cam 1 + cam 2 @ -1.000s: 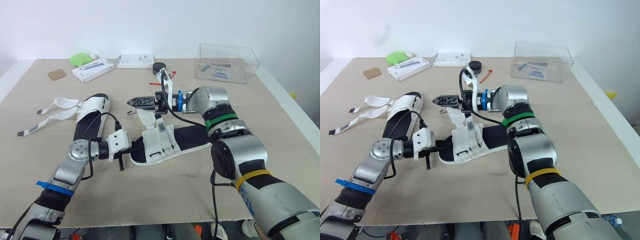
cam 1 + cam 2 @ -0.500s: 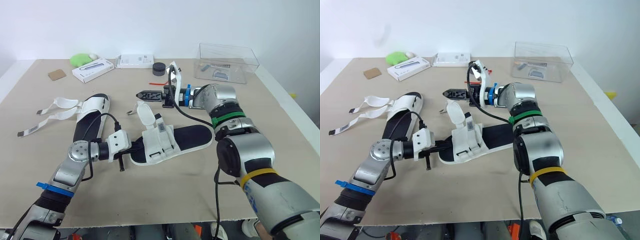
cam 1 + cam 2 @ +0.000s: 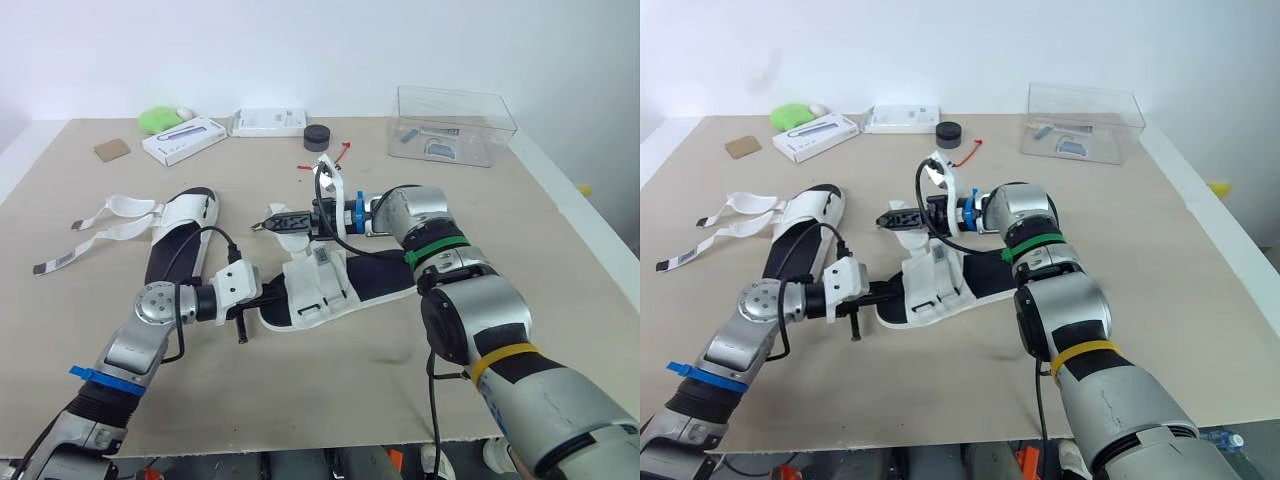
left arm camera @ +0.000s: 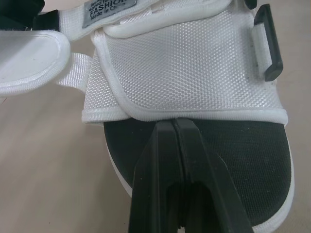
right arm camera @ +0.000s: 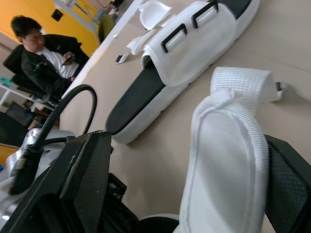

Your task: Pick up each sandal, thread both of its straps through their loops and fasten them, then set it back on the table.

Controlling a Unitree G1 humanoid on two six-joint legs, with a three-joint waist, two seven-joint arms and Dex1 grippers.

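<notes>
Dropping back over the near sandal (image 3: 385, 275), the right gripper (image 3: 272, 222) is open beside its strap (image 5: 228, 160); the left gripper (image 4: 173, 125), pressed together, rests at its toe; the far sandal (image 3: 178, 240) makes 2.

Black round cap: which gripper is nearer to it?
Right. The right gripper is open beside a white strap, nearer the black round cap; the left gripper is farther from it, tips on the sandal footbed.

Grey label (image 4: 109, 8) sewn at edge of sandal (image 4: 184, 68): "FASHION" in capitals, "Made in Ch…" beneath, remainder hidden by fold. Smaller line above cut off, unreadable. Print on white box (image 3: 185, 139) too small to read.
</notes>
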